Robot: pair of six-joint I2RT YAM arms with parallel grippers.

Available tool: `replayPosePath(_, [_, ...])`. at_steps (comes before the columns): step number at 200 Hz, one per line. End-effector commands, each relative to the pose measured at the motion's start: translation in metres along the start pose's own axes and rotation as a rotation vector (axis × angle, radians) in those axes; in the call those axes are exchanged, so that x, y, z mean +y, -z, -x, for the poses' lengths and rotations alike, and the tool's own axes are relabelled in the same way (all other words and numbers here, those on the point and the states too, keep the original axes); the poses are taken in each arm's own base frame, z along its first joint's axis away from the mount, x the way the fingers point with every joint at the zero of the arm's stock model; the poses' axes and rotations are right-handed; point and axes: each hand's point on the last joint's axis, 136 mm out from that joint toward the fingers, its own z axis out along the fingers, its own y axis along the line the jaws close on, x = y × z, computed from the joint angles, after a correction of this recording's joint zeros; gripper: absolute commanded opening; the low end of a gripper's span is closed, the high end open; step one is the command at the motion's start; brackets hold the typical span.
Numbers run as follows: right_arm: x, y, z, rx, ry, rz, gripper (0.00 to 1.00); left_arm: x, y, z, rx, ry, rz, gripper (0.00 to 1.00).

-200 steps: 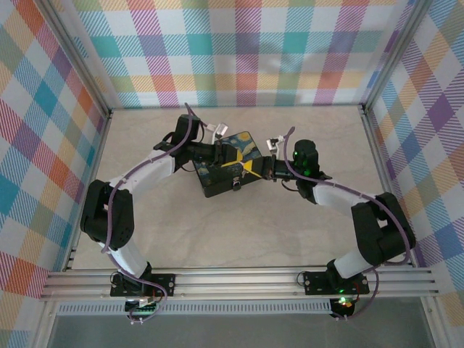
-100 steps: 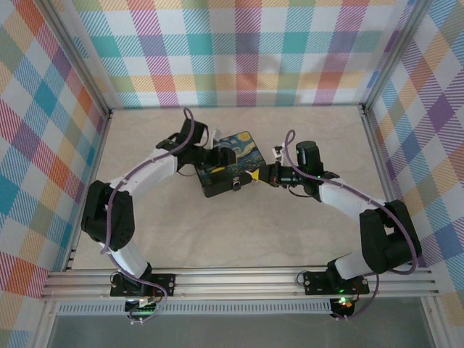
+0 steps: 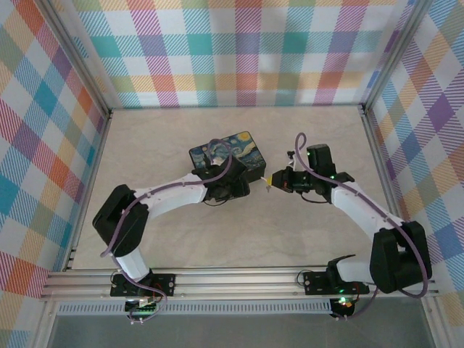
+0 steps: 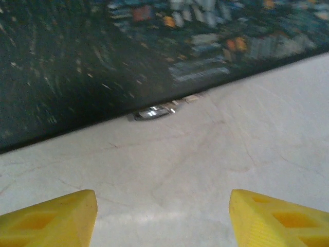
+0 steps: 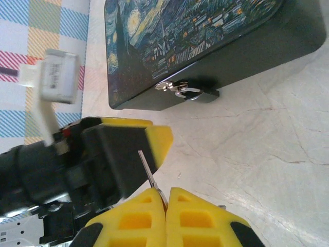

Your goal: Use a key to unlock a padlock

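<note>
Padlock hangs at the tin's front wall, low by the desk.
Left tool has swung from the tin's left round to its front, released and empty; the lock blurs in its view. Right tool, drawn back, is clenched on the key.

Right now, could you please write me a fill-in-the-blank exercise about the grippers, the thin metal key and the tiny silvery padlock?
1. The right gripper is ____ on the thin metal key.
2. The left gripper is ____, nothing between its yellow fingers.
3. The tiny silvery padlock hangs on the dark blue-and-yellow rectangular tin, ____ from the key.
Missing words: shut; open; apart.
</note>
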Motion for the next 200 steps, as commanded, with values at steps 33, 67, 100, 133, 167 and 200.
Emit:
replayPosePath(33, [-0.022, 0.008, -0.007, -0.005, -0.033, -0.094, 0.06, -0.014, -0.037, 0.016, -0.130, 0.066, 0.003, 0.65])
replayPosePath(67, [-0.027, 0.007, -0.005, -0.012, -0.055, -0.079, 0.06, -0.005, -0.047, 0.018, -0.158, 0.050, 0.104, 0.64])
replayPosePath(100, [-0.029, 0.007, -0.007, -0.006, -0.062, -0.064, 0.06, 0.002, -0.055, 0.018, -0.196, 0.046, 0.170, 0.60])
replayPosePath(133, [-0.031, 0.007, -0.012, 0.007, -0.067, -0.062, 0.06, 0.004, -0.059, 0.019, -0.219, 0.044, 0.201, 0.54])
replayPosePath(167, [-0.037, 0.005, -0.020, 0.029, -0.066, -0.075, 0.06, 0.005, -0.060, 0.024, -0.237, 0.034, 0.238, 0.41])
replayPosePath(200, [-0.047, 0.002, -0.033, 0.062, -0.073, -0.087, 0.06, 0.000, -0.056, 0.025, -0.200, 0.001, 0.267, 0.27])
